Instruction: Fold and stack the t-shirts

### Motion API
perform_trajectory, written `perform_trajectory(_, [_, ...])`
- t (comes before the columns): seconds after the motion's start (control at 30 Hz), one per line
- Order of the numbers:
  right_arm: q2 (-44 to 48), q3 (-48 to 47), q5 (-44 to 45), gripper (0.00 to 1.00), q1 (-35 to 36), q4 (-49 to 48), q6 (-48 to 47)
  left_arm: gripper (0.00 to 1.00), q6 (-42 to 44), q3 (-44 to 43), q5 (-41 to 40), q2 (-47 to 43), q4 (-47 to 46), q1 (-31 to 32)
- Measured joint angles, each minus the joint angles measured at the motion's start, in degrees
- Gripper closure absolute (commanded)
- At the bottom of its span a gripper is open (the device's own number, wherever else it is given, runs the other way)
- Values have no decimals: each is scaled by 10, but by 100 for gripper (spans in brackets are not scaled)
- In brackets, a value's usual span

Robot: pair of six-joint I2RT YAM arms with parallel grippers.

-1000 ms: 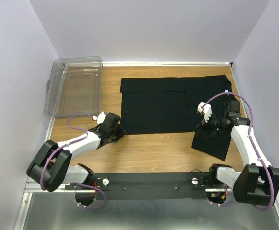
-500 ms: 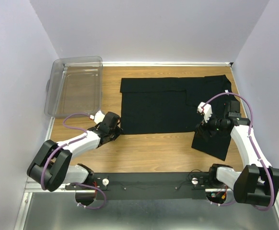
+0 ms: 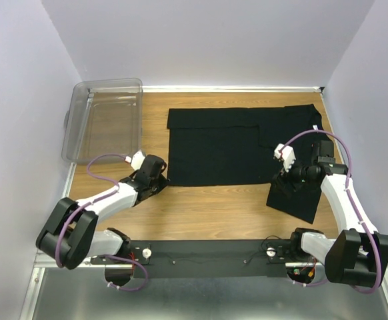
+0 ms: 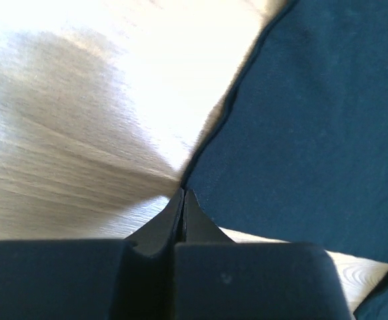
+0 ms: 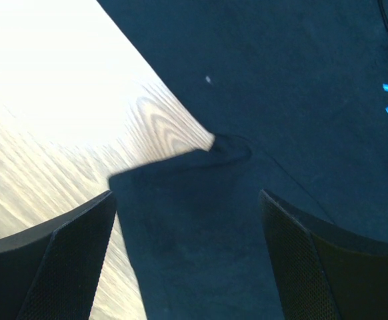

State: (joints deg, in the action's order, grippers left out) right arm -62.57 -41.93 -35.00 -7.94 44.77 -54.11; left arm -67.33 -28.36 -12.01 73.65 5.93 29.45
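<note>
Early stage, by my read. T-shirt [image 3: 221, 147] lies spread across centre-right of top view, sleeve [image 3: 297, 200] sticking out lower right, folding mostly ahead. Your left gripper [image 4: 183, 198] pinched tight at lower-left hem corner; cloth caught? Can't tell. Your right gripper [image 5: 186, 200] gapes wide over sleeve, holding nothing. No stack in sight.

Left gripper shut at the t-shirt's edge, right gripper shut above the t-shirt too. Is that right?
No: the right gripper is open, its jaws wide apart above the t-shirt, as the right wrist view shows. The left gripper is shut at the t-shirt's edge.
</note>
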Motion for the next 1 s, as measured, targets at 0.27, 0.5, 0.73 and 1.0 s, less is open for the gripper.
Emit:
perform_trajectory(0.27, [-28,-25,158,8,-10,7,-29,100,54,2,14,-91,-14,-39])
perform_trajectory(0.5, [-10,-25,217,11,-33,64,-111,100,94,2,25,-109,-22,-78])
perform_trajectory(0.73, [-5,-23,189,13,-32,179,-213,100,132,1,49,-74,-43,-122])
perform_trajectory(1.0, [-3,-9,153,24,24,216,-242,100,167,-27,67,-31,-54,-155])
